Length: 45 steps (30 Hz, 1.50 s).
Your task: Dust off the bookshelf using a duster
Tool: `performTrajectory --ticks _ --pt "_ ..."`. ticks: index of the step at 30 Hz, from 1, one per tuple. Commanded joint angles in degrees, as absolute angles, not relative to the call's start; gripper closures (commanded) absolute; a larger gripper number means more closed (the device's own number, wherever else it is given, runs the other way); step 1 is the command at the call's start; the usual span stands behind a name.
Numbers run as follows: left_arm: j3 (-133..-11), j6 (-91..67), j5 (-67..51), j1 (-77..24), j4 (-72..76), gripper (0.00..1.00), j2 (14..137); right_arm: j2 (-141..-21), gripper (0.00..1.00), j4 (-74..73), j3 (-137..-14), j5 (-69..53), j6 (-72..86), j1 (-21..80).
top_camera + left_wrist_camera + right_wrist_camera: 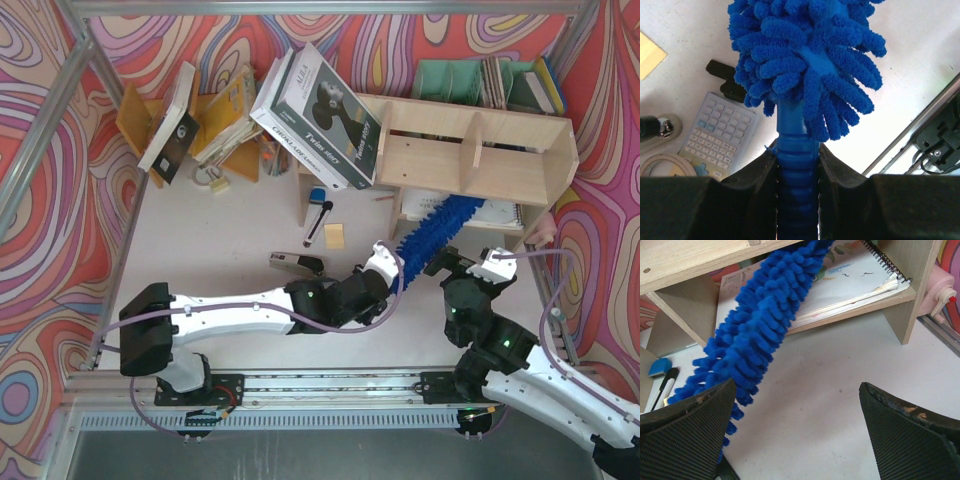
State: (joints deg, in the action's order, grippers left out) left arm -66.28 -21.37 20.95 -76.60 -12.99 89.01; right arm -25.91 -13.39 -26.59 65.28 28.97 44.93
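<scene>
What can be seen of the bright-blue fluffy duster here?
The bright-blue duster has a long head of fluffy microfiber strands on a ribbed blue plastic handle. The left pincer is shut on that handle. The head slants into the lower tier of the pale plywood bookshelf, above a spiral-bound notebook; contact there is unclear.

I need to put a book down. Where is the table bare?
Bare tabletop lies left of the stapler, between the orange rack and left arm. Another patch fronts the bookshelf, right of the duster. Crowded around the marker and sticky note.
</scene>
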Motion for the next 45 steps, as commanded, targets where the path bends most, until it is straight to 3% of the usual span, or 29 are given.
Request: performTrajectory --ticks 1,16,35,45 --pt "-69.0 -19.5 19.3 -76.5 -11.4 1.00 89.3 -25.3 0.01 -12.4 -25.8 65.9 28.9 44.8" --pt "-54.9 -27.4 34.6 -74.8 -13.0 1.00 73.0 -26.9 0.01 -12.0 -26.1 66.0 28.8 44.9" --pt "-70.2 -22.2 18.5 -74.8 -5.3 1.00 92.0 -26.7 0.01 -13.0 -26.2 67.5 29.9 44.9" --pt "-73.5 -19.6 11.2 -75.1 -5.5 1.00 95.2 -27.2 0.01 -13.0 -26.2 67.8 30.1 44.9"
